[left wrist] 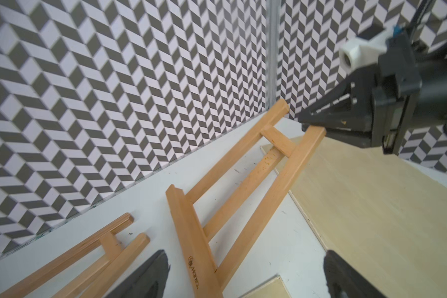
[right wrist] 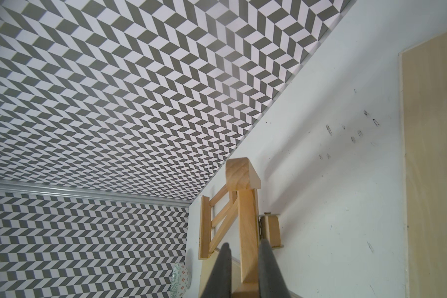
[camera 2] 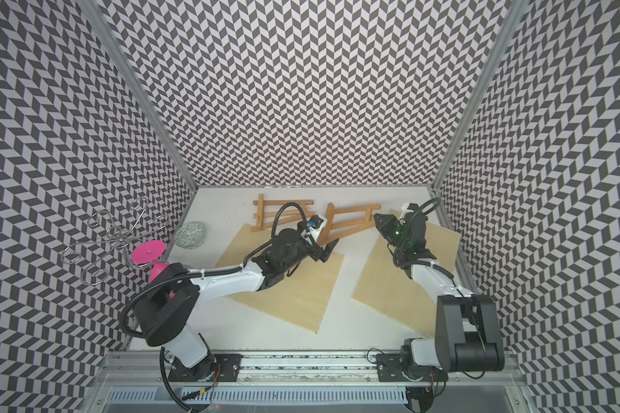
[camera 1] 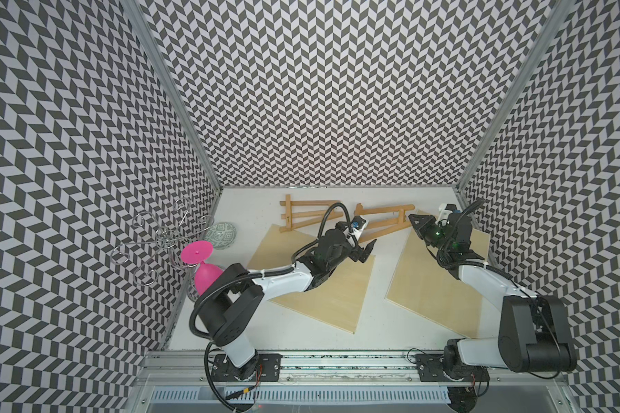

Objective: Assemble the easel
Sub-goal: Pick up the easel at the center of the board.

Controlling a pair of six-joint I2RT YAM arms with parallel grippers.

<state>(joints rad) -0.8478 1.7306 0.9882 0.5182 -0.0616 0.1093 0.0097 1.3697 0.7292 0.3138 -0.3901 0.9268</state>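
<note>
Two wooden easels are folded at the back of the table, the right one held up off it. The right easel (camera 1: 387, 211) (camera 2: 355, 208) has its top end in my right gripper (camera 1: 411, 217) (camera 2: 376, 217), shut on one leg (right wrist: 248, 232); both fingers (right wrist: 222, 271) press its sides. My left gripper (camera 1: 366, 251) (camera 2: 328, 250) hovers over the bottom end, where the ledge (left wrist: 191, 237) sits. It is open, and its fingers (left wrist: 145, 276) stand wide on either side without touching the wood. The other easel (camera 1: 308, 214) (left wrist: 88, 258) lies to the left, untouched.
Two pale plywood boards (camera 1: 337, 296) (camera 1: 437, 286) lie flat on the white table under the arms. At the left wall sit a patterned bowl (camera 1: 221, 234) and a wire rack (camera 1: 158, 239) holding a pink goblet (camera 1: 203, 271). Patterned walls close in three sides.
</note>
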